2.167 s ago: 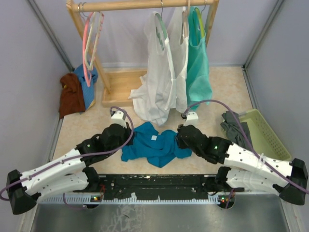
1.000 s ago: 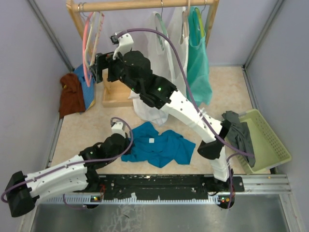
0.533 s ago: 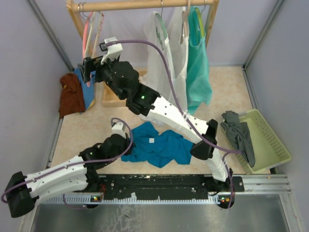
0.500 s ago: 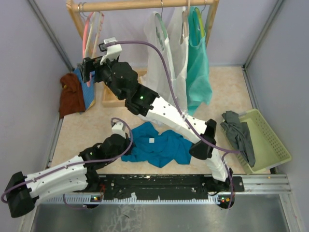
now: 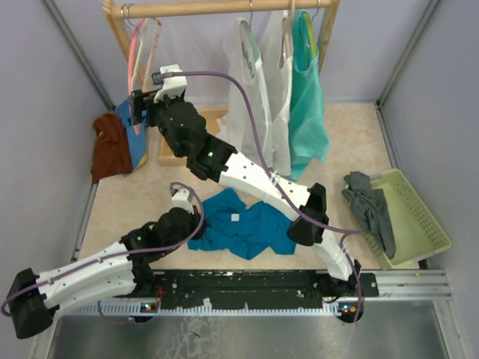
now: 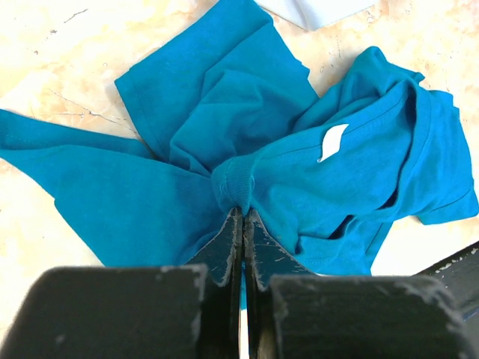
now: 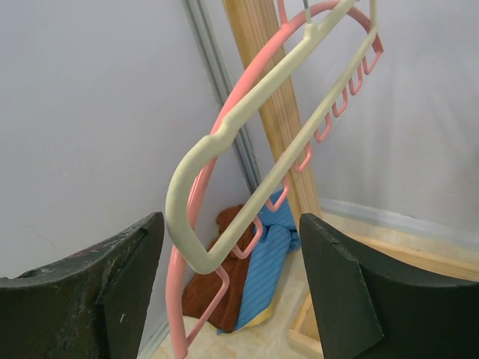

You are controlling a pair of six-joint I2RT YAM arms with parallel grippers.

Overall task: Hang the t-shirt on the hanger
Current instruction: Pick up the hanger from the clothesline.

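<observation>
teal t-shirt (image 6: 352,187) crumpled, left gripper (image 6: 243,218) pinching fold; right gripper (image 7: 230,235) spread near cream hanger (image 7: 224,132).

Between right tool (image 7: 228,250) fingers: hanger (image 7: 213,142) end, pink hanger (image 7: 177,314) just behind (overlapping in view).
Right of it: wooden rack post (image 7: 251,30), close.
Left: wall (image 7: 90,112), near.

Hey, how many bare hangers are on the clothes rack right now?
2. Both hang at the left end of the wooden rail: the cream hanger and the pink hanger, overlapping. More may be hidden inside the hung garments.
</observation>
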